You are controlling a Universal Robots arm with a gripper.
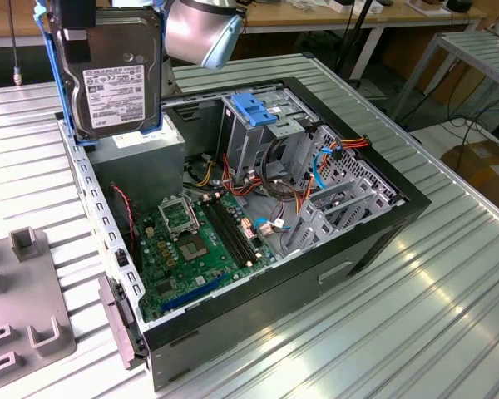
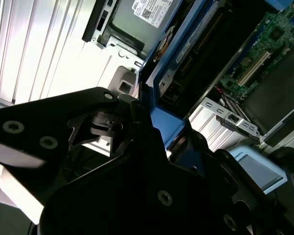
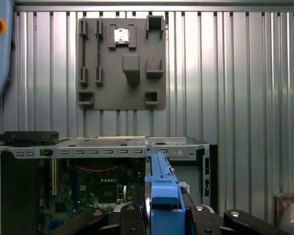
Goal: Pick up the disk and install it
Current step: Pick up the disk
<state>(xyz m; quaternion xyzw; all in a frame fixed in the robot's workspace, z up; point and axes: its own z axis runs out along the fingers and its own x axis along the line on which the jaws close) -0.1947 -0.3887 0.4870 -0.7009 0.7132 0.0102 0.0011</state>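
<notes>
Grips the disk point(image 1: 116, 75) with the end effector point(image 1: 73, 37) closed on its upper end. Seen edge-on in the first wrist view, pinched from both sides on the blue bracket point(image 3: 159, 183) that frames it. Holds by the plastic frame rather than the labelled face, probably to spare the metal body and leave the lower end free.

Hangs in the air, touching nothing below, over the corner of the open computer case point(image 1: 316, 278) at the exterior view's left, above the grey power-supply box point(image 1: 137, 162). Held high, by judgement, to clear the case wall and the cables inside.

Stands upright with a slight lean. Long axis close to vertical, white label turned toward the exterior camera, free short end pointing down toward the case.

Not yet seated: apart from the metal drive cage point(image 1: 262, 137) and its blue latch point(image 1: 254, 108), which lie toward the exterior view's right.

Further out, a green motherboard point(image 1: 195, 241) flat on the case floor, and the case itself lying on its side on the ribbed metal bench point(image 1: 416, 324). Beside the case on the bench, a grey fixture plate point(image 3: 122, 63) with moulded holders.
</notes>
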